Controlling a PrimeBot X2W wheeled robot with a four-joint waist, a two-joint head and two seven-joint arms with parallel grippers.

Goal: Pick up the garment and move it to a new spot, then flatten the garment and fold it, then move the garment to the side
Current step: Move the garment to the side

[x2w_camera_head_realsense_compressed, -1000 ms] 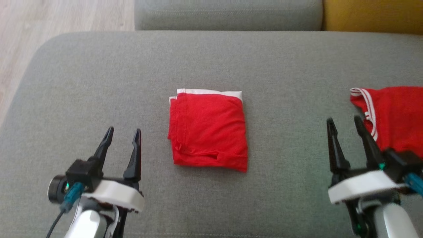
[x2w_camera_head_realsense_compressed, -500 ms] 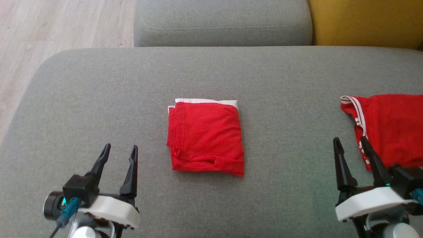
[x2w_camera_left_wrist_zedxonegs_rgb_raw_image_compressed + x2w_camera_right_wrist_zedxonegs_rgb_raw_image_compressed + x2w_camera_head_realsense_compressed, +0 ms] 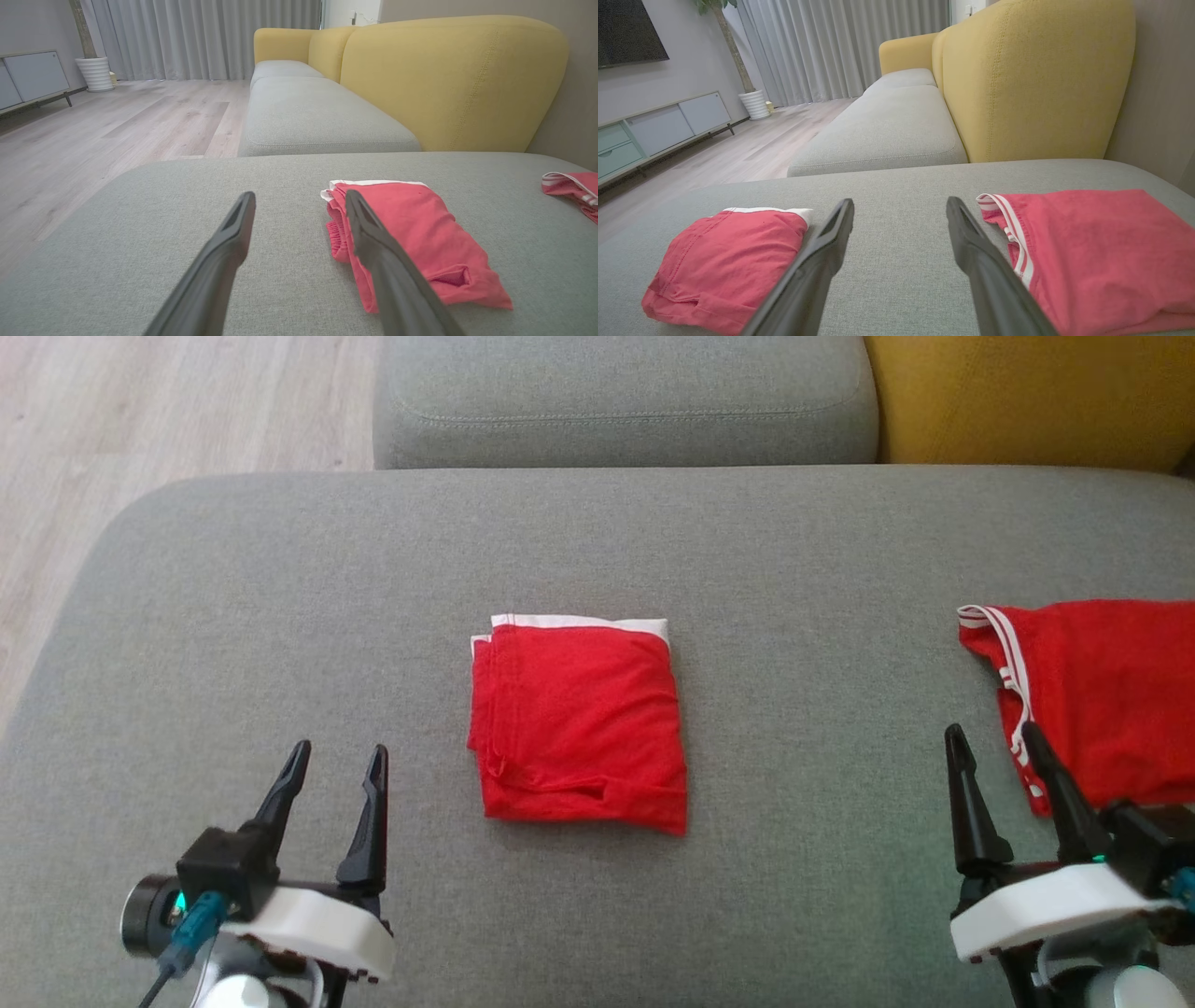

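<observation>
Folded red garment [image 3: 579, 723] on grey cushion [image 3: 280, 569], between left gripper [image 3: 339, 749] and right gripper [image 3: 991, 729], both spread and empty.

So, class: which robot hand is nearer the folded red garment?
Left. The left hand sits open just left of the folded red garment; the right hand is farther right, beside the striped red garment.

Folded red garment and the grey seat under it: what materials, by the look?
The folded garment looks like a soft matte knit, probably cotton jersey: limp creases, stitched hems, white trim. The seat looks like grey woven upholstery, matte, with a fine flecked weave; the fibre can't be told.
</observation>
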